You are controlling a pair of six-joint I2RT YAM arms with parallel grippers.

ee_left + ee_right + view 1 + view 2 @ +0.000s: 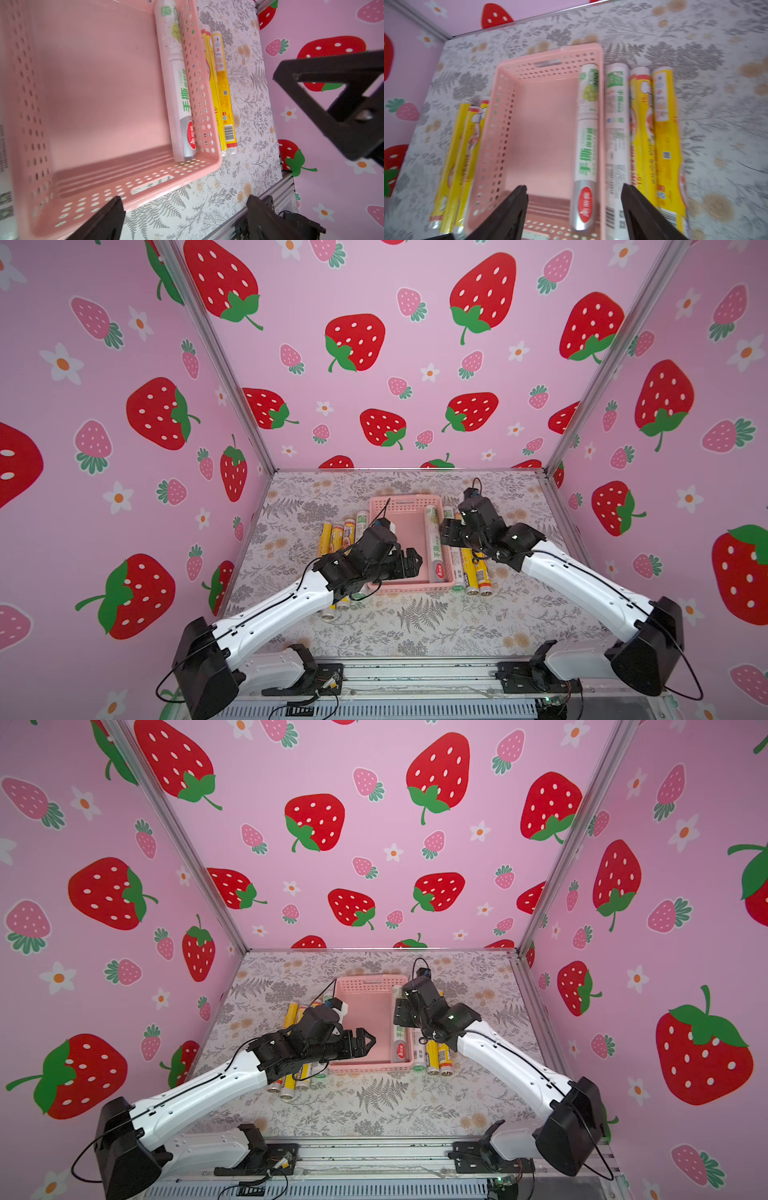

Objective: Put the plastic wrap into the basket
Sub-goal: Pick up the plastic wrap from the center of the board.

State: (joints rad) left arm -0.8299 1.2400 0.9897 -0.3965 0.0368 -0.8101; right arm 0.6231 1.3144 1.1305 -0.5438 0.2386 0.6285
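Note:
The pale-pink basket [409, 501] [365, 982] [145, 180] [550, 54] stands mid-table. One white and green roll of plastic wrap [434, 543] [400, 1040] [174, 83] [587, 135] lies inside it along the right wall. More rolls lie on the table beside it: yellow ones at its left [336, 537] [463, 155], a white one [615, 124] and yellow ones [473, 572] [222, 83] [664, 135] at its right. My left gripper [413, 563] [365, 1042] [184, 198] hangs open over the basket's near part, holding nothing. My right gripper [446, 531] [401, 1011] [573, 187] is open above the basket's right wall, straddling the roll inside without holding it.
The table [415, 626] wears a floral cloth and is boxed in by pink strawberry walls on three sides. An aluminium rail [415, 672] runs along the near edge, where both arm bases are mounted.

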